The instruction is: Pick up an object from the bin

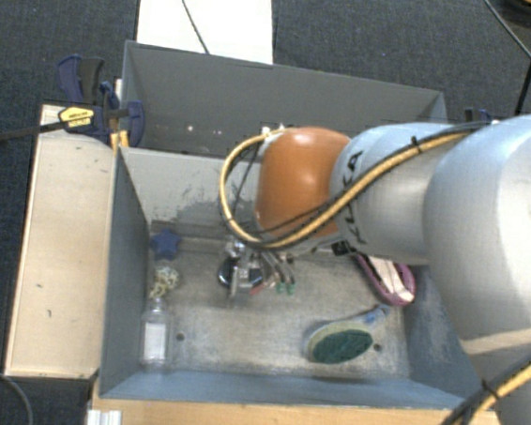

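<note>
Gripper [240,278] is down low in the bin [257,383], close to the back wall, about mid-width. Arm [492,212] comes in from view-right. Orange cover [293,177] sits straight above the gripper, and a yellow-black cable [228,203] loops round the cover's view-left side.

Open or closed: can't tell, the tip reads as one dark cluster from this angle. Can't tell whether anything is in it either.

Nearest thing: small red-green bits [281,286] on the floor, just view-right of the gripper. Touching or only beside it, can't separate them.

Everything else, relative to the gripper:
- blue piece [163,241]: view-left, slightly toward the back wall, by the side wall.
- gold wad [164,279]: view-left, just in front of the blue piece.
- bottle [154,332]: clear with a white label, view-left and toward the front, lying along the side wall.
- brush [338,344]: round dark-green head with a pale rim, short bluish handle angled up toward the back. View-right and toward the front, well apart.
- pink thing [392,279]: view-right, partly under the arm, pink rim with white inside. Kind unclear.
</note>
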